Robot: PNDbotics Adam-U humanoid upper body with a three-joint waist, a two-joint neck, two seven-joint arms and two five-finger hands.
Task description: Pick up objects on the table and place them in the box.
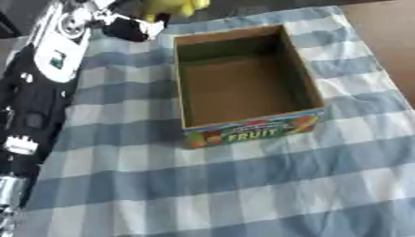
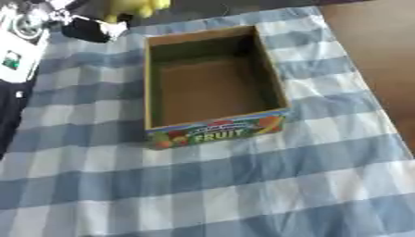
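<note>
An open cardboard box [image 1: 301,74] with "FRUIT" printed on its near side stands on the checked cloth, and its inside is bare. My left arm runs up the left edge to my left hand [image 1: 129,27] at the top, just beyond the box's far left corner. A yellow object [image 1: 172,7], blurred and cut by the top edge, sits against that hand's black fingers, which appear curled on it. It is held above the cloth's far edge, outside the box. My right hand shows in neither view.
A blue and white checked cloth [image 2: 243,185] covers the table, with open room in front of and right of the box. Bare brown tabletop [image 2: 373,51] shows at the far right. My left arm [image 1: 36,106] fills the left margin.
</note>
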